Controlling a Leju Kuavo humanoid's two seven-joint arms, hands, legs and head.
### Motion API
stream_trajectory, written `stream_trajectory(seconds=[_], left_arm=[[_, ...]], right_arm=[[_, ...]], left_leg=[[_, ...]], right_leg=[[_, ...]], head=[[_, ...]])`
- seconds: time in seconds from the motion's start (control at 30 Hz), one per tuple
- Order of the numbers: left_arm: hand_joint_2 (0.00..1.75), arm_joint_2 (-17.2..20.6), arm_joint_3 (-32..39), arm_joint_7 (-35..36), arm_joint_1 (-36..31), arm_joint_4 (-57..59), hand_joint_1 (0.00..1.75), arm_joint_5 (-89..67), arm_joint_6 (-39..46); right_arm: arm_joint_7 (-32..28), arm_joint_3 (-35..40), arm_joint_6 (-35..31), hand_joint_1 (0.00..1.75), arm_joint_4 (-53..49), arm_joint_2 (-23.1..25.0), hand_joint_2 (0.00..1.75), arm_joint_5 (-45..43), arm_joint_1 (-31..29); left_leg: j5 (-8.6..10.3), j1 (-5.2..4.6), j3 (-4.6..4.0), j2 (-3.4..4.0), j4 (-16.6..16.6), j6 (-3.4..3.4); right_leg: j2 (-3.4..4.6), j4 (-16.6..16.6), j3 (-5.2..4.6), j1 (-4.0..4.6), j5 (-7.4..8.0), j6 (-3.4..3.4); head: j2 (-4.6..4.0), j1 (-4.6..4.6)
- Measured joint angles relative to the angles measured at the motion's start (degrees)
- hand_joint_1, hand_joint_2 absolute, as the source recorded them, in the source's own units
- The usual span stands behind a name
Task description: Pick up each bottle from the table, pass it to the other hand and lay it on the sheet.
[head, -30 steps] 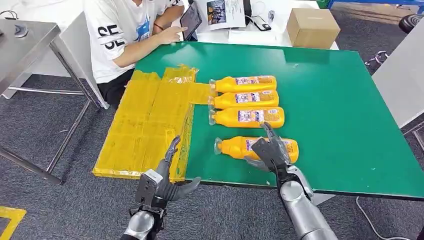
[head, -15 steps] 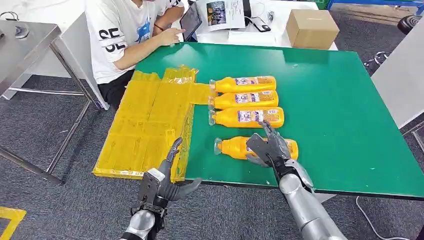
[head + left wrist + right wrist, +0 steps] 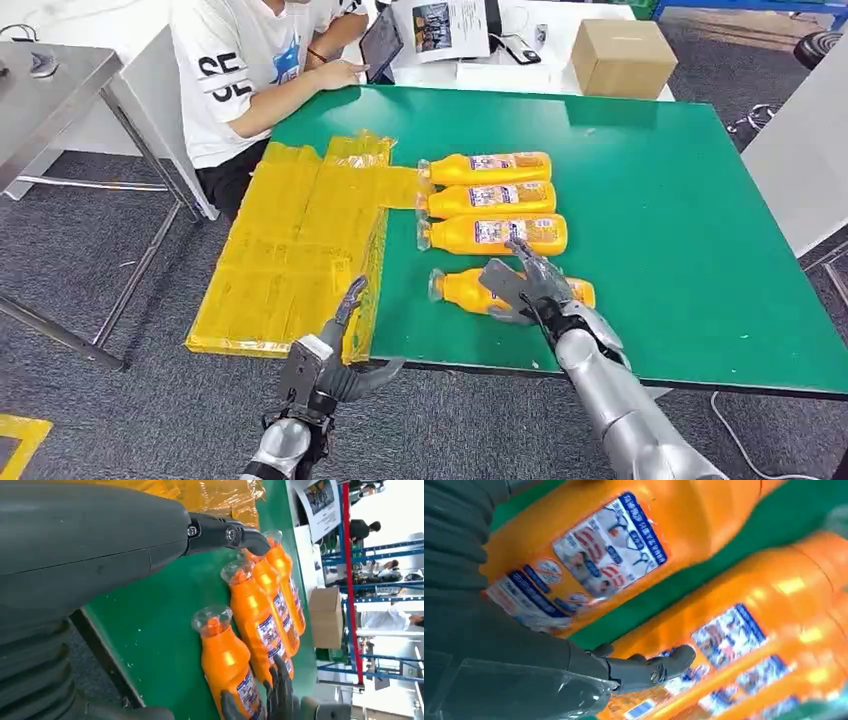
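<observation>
Four orange bottles lie in a row on the green counter (image 3: 660,200); the right hand (image 3: 527,290) rests spread over the nearest bottle (image 3: 465,290) — not clasping it. The left hand (image 3: 335,360) hangs spread beside the yellow sheet (image 3: 290,250).

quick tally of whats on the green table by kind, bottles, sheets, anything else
orange bottles: 4, all lying on the green table; the nearest bottle sits under the right hand
yellow sheet: 1, overhanging the table's left edge
total: 5
</observation>
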Motion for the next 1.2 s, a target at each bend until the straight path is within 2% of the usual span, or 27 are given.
stream_trajectory(seconds=[0.17, 0.37, 0.67, 1.2], left_arm=[[1.75, 0.0, 0.2, 0.0, -0.4, 1.2, 0.0, 0.0, -0.1], [1.75, 0.0, 0.4, 0.1, -0.6, 2.3, 0.0, -0.4, -0.1], [1.75, 0.0, 0.6, 0.2, -1.2, 3.5, 0.0, -0.4, -0.3], [1.75, 0.0, 0.7, 0.2, -1.4, 4.0, 0.0, -0.4, -0.3]], right_arm=[[1.2, 3.0, 2.9, 0.0, 4.3, -0.9, 1.75, 0.0, -4.3], [1.2, 6.7, 5.3, 0.0, 6.4, -2.4, 1.75, 0.2, -6.4], [1.4, 9.7, 6.5, 0.0, 7.2, -4.4, 1.75, -0.3, -7.4], [1.5, 11.0, 6.5, 0.0, 7.9, -5.1, 1.75, -0.3, -7.8]], left_leg=[[0.04, -0.01, 0.01, 0.0, 0.0, 0.02], [0.05, -0.02, 0.0, -0.02, 0.0, 0.03], [0.06, -0.02, 0.01, -0.02, 0.0, 0.03], [0.05, -0.02, 0.0, -0.03, 0.0, 0.03]], right_leg=[[0.0, 0.0, 0.0, 0.0, 0.07, -0.03], [-0.01, 0.0, 0.0, 0.0, 0.07, -0.02], [-0.01, 0.0, 0.02, -0.01, 0.08, -0.02], [-0.01, 0.0, 0.01, -0.01, 0.08, -0.02]], head=[[0.0, 0.0], [0.0, 0.0], [0.0, 0.0], [0.0, 0.0]])
